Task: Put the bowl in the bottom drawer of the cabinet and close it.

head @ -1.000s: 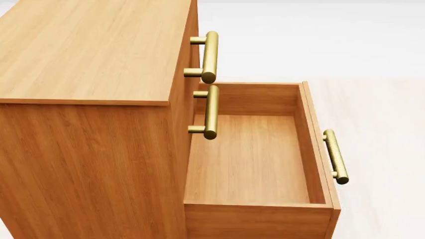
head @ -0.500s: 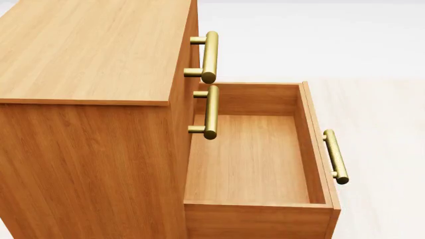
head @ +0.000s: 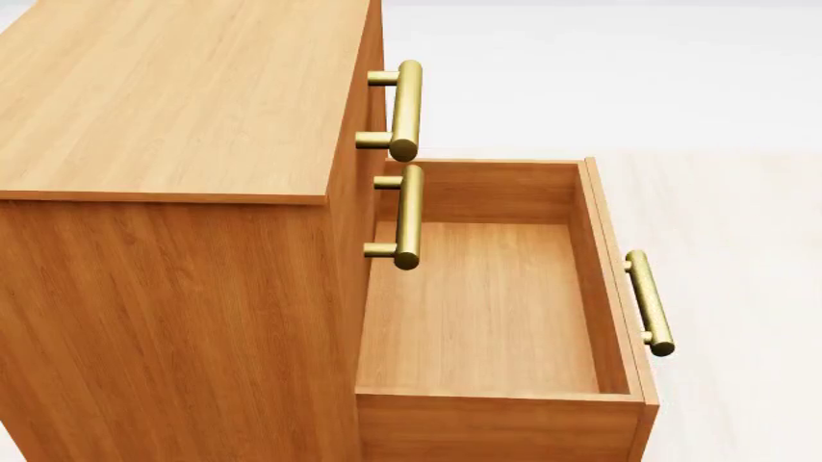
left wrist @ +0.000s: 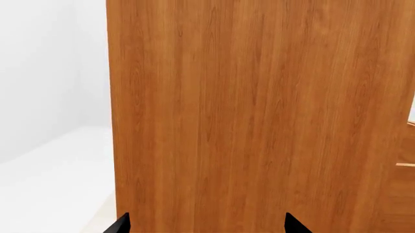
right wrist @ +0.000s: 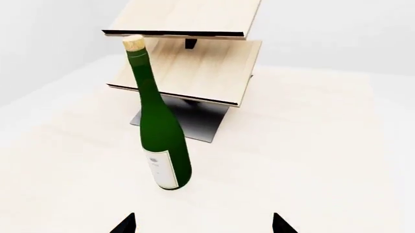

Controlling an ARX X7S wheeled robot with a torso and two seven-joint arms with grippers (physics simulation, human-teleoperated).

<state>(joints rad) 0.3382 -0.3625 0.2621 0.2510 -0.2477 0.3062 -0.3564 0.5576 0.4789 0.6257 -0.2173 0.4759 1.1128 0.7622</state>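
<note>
Head view: cabinet [head: 167, 192] fills the left of frame, bottom drawer [head: 495, 318] pulled open at lower centre, inside bare, brass handle [head: 649, 303] at right. Two upper handles [head: 406, 111] stacked above it. No arms and no bowl in any view.

Left wrist only: left gripper [left wrist: 206, 225] tips at bottom edge, jaws spread wide, facing the cabinet's wood panel [left wrist: 259, 111] close up.

Right wrist only: right gripper [right wrist: 204, 225] jaws apart, empty; green bottle [right wrist: 159, 141] upright on pale tabletop [right wrist: 311, 160], slanted rack [right wrist: 188, 53] behind it, upper centre.
</note>
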